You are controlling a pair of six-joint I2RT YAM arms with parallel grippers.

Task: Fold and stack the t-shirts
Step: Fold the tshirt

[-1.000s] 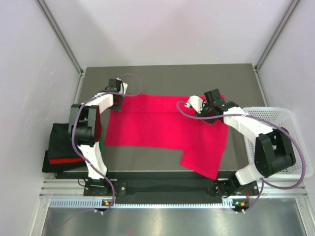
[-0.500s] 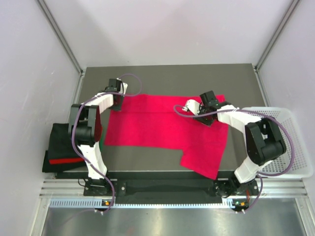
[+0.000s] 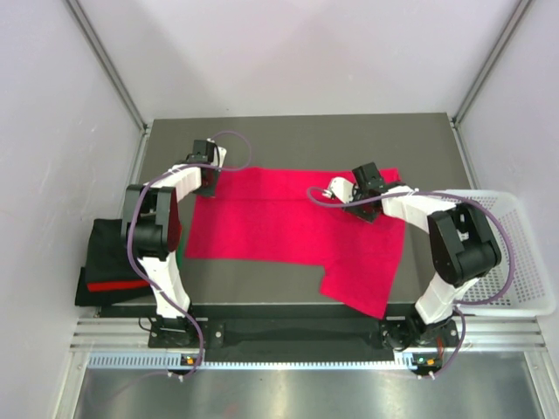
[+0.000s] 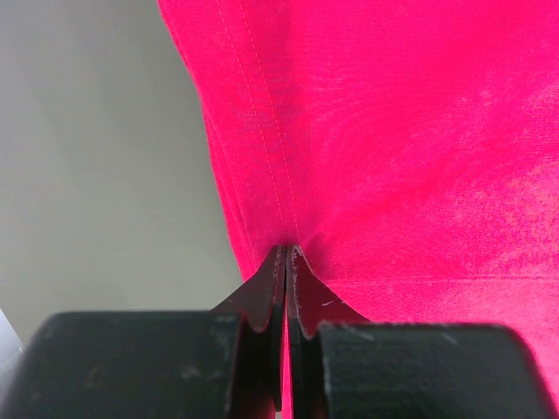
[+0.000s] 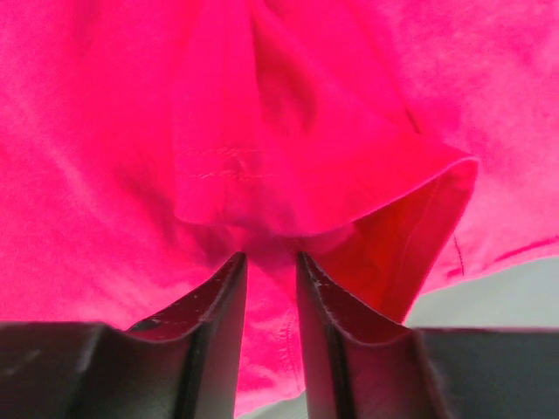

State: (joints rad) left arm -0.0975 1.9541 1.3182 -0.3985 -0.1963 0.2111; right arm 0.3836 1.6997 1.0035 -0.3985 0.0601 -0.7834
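L end effector (image 4: 286, 255) clamped shut on magenta t-shirt (image 3: 279, 227) hem, at its far-left corner. R end effector (image 5: 272, 262) near t-shirt's far-right: jaws narrowly apart astride raised fold, grip unclear.

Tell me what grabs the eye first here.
A bright magenta-red t-shirt lies spread across the dark table's middle. The left hand is pinched shut on its far-left corner, while the right hand straddles a raised fold near its far-right corner. A dark folded pile lies at left.

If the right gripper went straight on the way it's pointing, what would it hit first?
The right gripper would meet the magenta-red t-shirt first, at its raised fold just ahead, though depth is unclear.
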